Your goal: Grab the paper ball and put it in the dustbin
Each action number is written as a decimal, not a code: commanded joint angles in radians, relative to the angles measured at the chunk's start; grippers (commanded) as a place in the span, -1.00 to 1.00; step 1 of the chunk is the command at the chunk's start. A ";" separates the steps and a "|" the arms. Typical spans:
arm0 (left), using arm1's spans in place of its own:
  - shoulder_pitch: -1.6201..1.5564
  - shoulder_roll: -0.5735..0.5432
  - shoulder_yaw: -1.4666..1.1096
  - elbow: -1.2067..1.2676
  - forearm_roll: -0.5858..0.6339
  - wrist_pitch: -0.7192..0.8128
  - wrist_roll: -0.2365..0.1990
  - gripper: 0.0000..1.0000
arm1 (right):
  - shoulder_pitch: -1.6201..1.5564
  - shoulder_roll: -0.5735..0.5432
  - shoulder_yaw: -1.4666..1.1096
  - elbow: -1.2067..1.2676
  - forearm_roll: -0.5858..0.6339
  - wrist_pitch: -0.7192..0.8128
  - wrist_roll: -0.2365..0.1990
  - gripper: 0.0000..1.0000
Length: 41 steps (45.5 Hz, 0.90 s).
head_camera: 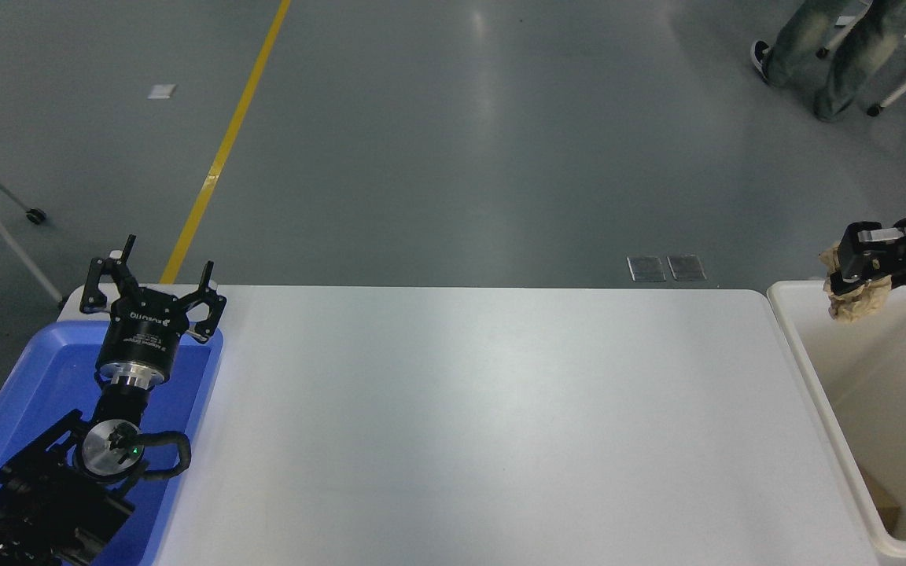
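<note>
Paper ball [858,296] hung clamped in the right gripper [852,277], its fingers closed on the wad, over the far-left corner of the dustbin [807,369]; release looked the step in hand. Done well, it wanted the gripper carried further inside the rim first — then opened fully; the left gripper [152,279] sat parked, fingers spread, above the blue tray [5,393].
</note>
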 commanded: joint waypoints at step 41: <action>0.000 0.000 -0.002 0.002 -0.002 0.003 0.000 1.00 | -1.396 0.356 0.828 -1.050 0.200 -0.463 0.060 -1.00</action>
